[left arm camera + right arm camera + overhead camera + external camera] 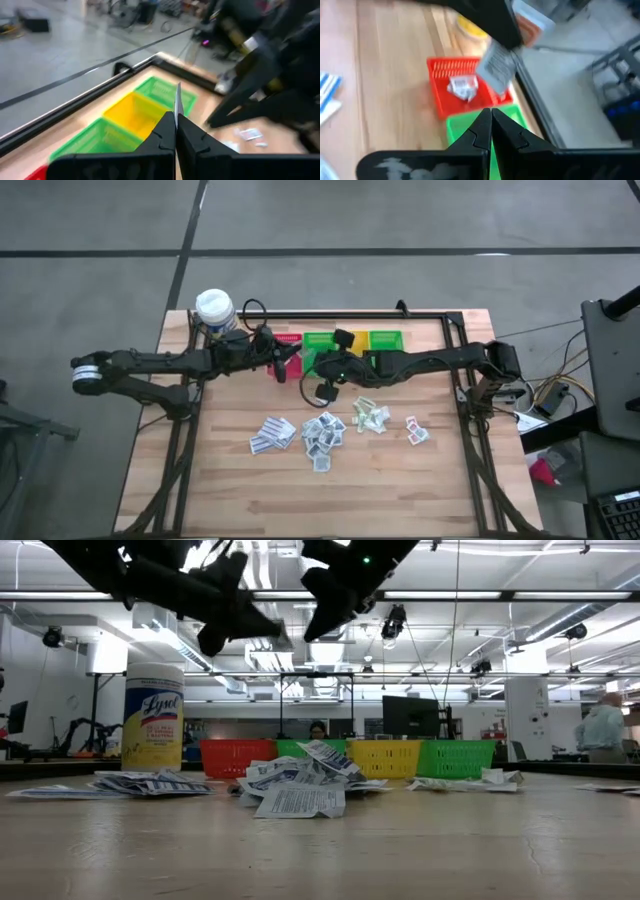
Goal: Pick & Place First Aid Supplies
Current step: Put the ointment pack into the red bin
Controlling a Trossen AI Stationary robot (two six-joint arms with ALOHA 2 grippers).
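My left gripper (175, 117) is shut on a small white printed sachet (497, 65) and holds it in the air above the red bin (440, 100), at the left end of the row of bins. One crumpled sachet (463, 86) lies inside the red bin. My right gripper (489, 114) hovers just to the right of it over the first green bin (320, 343), shut, with nothing between its fingers. Several more sachets (322, 435) lie in loose piles on the wooden table (240, 490), nearer the front. My left gripper pinches one edge of the sachet (177, 111) between its two fingers. The fingers come nearly level from the table's left. The sachet sticks out past the fingertips, seen edge-on in the left wrist view, and is lifted clear over the red bin.
A yellow bin (355, 340) and a second green bin (386, 338) continue the row along the far edge. A white-capped yellow bottle (214, 308) stands at the far left corner. Sachet piles (272, 433) (368, 415) (416, 430) spread across the middle of the table.
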